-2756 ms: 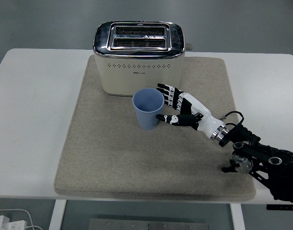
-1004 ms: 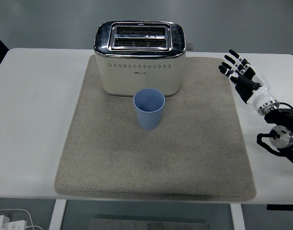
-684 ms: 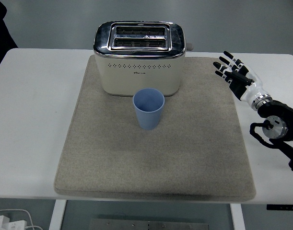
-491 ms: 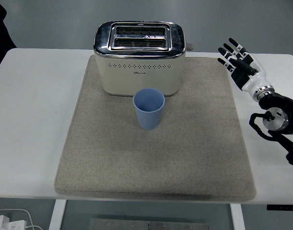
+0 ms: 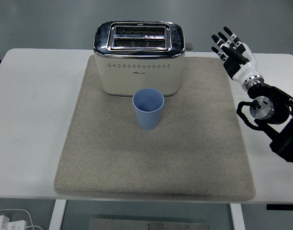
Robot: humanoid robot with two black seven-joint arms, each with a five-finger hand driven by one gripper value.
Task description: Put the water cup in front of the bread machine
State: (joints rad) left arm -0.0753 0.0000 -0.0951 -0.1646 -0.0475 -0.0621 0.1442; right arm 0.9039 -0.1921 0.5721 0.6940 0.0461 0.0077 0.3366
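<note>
A blue ribbed water cup (image 5: 148, 109) stands upright on the beige mat (image 5: 108, 158), just in front of the cream and chrome bread machine (image 5: 139, 57). My right hand (image 5: 230, 49) is raised at the mat's far right corner, well away from the cup. Its fingers are spread and hold nothing. Behind it, the black forearm (image 5: 271, 115) runs off to the right edge. The left arm does not show.
The mat covers the middle of the white table (image 5: 31, 105). A white power strip with cables (image 5: 7, 221) lies on the floor at the lower left, below the table's near edge.
The right hand let go of the cup and pulled back to the far right. Over the last second it lifted slightly and shifted toward the far edge. The cup stayed put.
</note>
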